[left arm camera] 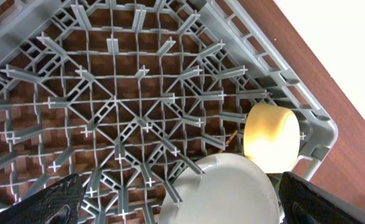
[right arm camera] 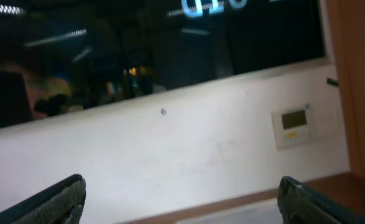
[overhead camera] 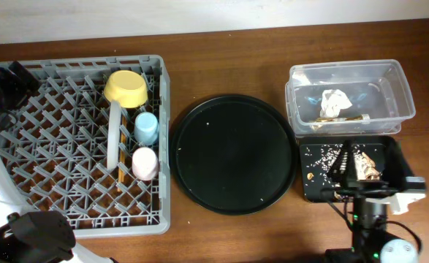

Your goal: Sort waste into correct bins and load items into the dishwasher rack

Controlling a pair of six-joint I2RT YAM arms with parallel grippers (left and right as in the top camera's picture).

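1. At the left of the overhead view, the dishwasher rack (overhead camera: 90,223) holds the yellow bowl (overhead camera: 126,88), the plate (overhead camera: 113,135) on edge, the blue cup (overhead camera: 147,128) and the pink cup (overhead camera: 144,163); far right, the clear tub (overhead camera: 400,88) holds the soft tissue (overhead camera: 335,101); flaky scraps (overhead camera: 364,164) lie in the near black tray (overhead camera: 307,191).
2. Left wrist: our left gripper (left arm camera: 182,205) hangs wide open and empty over the pale plate; we judge it stiff, smooth and slippery; best taken by the rim.
3. Right wrist: our right gripper (right arm camera: 182,202) is spread, empty, facing a wall (right arm camera: 188,155).

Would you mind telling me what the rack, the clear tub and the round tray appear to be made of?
Rack: grey moulded plastic, matte, judging by its lattice of pegs.
Clear tub: transparent plastic; contents show through.
Round tray: black, likely plastic, slight sheen.
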